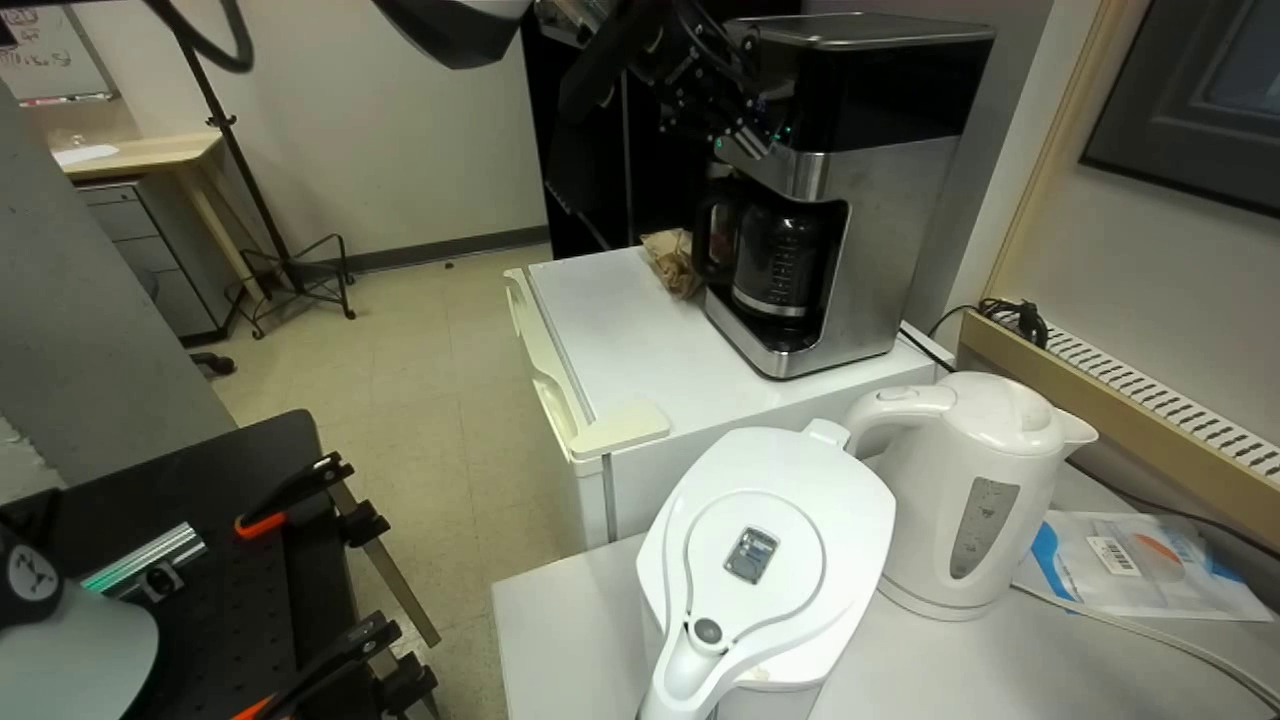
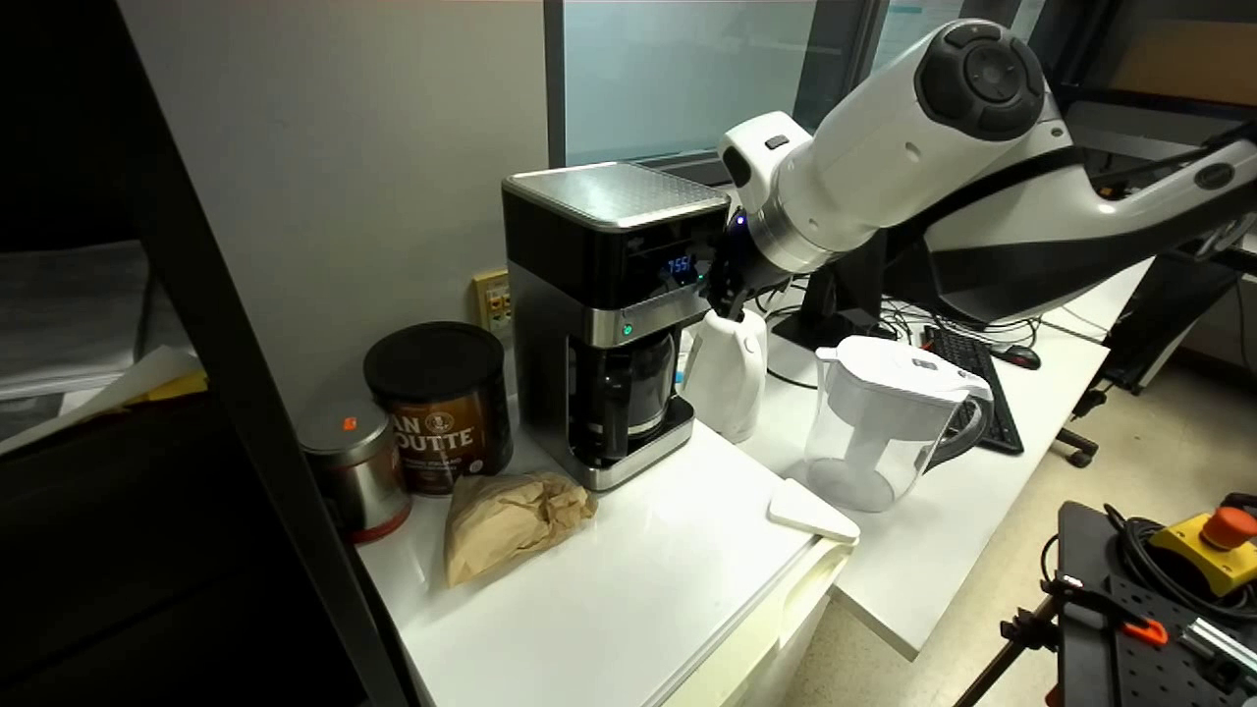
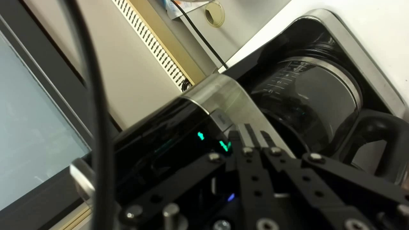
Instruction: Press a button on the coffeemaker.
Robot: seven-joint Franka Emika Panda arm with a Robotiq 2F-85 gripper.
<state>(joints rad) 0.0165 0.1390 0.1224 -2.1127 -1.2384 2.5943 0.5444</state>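
The coffeemaker (image 1: 890,210) is a tall black and silver machine on a white surface, with a dark glass carafe (image 1: 780,260) inside. In an exterior view, the coffeemaker (image 2: 545,363) shows a blue lit display (image 2: 680,265) and a green light (image 2: 628,329) on its silver band. In the wrist view, a grey button (image 3: 221,120) sits on the silver band (image 3: 230,95), beside green lit marks. My gripper (image 3: 250,131) is shut and empty, its fingertips just beside that button, over the band. I cannot tell whether they touch. The gripper (image 1: 755,143) also shows at the machine's front.
A white kettle (image 1: 965,500) and a white filter pitcher (image 1: 770,520) stand beside the coffeemaker. A brown paper bag (image 2: 511,525), a coffee can (image 2: 442,417) and a metal canister (image 2: 358,466) are on its other side. A dark cabinet frame (image 2: 245,373) rises nearby.
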